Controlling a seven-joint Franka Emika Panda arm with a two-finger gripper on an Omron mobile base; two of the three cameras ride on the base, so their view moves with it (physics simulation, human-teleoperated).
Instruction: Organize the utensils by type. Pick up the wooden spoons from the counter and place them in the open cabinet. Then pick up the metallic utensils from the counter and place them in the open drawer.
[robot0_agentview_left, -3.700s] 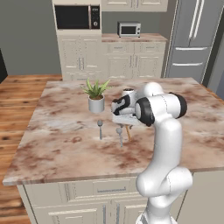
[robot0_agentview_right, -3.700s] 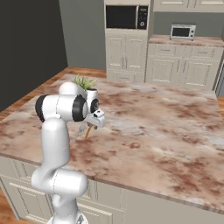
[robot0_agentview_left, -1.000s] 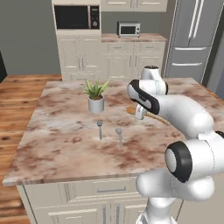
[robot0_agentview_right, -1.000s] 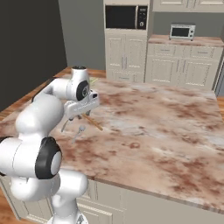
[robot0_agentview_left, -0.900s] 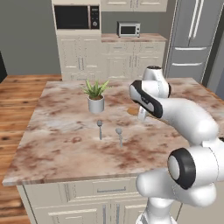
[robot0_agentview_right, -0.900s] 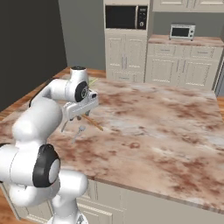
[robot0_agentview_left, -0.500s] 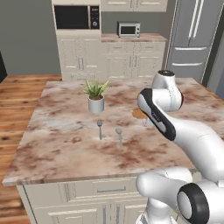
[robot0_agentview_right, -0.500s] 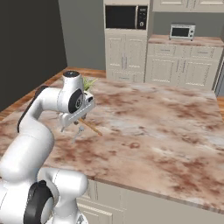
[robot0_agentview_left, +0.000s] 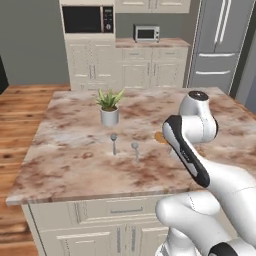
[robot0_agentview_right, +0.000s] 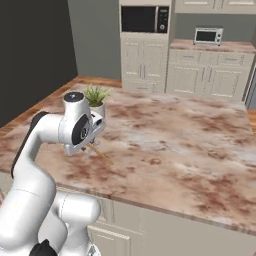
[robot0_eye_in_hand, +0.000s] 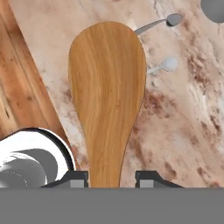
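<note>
- Right now the hand (robot0_eye_in_hand: 111, 179) grips a wooden spoon (robot0_eye_in_hand: 107, 96) by its handle, the two dark tips (robot0_eye_in_hand: 73, 178) pressed against either side of the stem, so it is clamped on the spoon, not empty.
- Seen from the hand view, the spoon's broad orange-brown bowl points away from the camera, hanging above the marbled table (robot0_eye_in_hand: 183, 118) near its edge, with wooden floor (robot0_eye_in_hand: 17, 92) beyond that edge.
- Past the bowl — two grey metal spoons lie flat on the table: one (robot0_eye_in_hand: 154, 25) with a darker head, the other (robot0_eye_in_hand: 161, 66) paler, apart from each other and both clear of the wooden spoon.
- From the left base view, the same two metal spoons, one (robot0_agentview_left: 114, 142) on the left and one (robot0_agentview_left: 135, 150) just to its right, lie side by side on the table (robot0_agentview_left: 70, 160), in front of a small potted plant (robot0_agentview_left: 109, 106).
- Just a sliver of the wooden spoon's bowl (robot0_agentview_left: 160, 137) peeks out at the arm's left edge there.
- Over in the right base view, the spoon's slim handle (robot0_agentview_right: 100, 151) slants down from the hand, above the table (robot0_agentview_right: 190, 150); the plant (robot0_agentview_right: 94, 98) stands just behind.
- Whether the spoon touches the stone I cannot tell.
</note>
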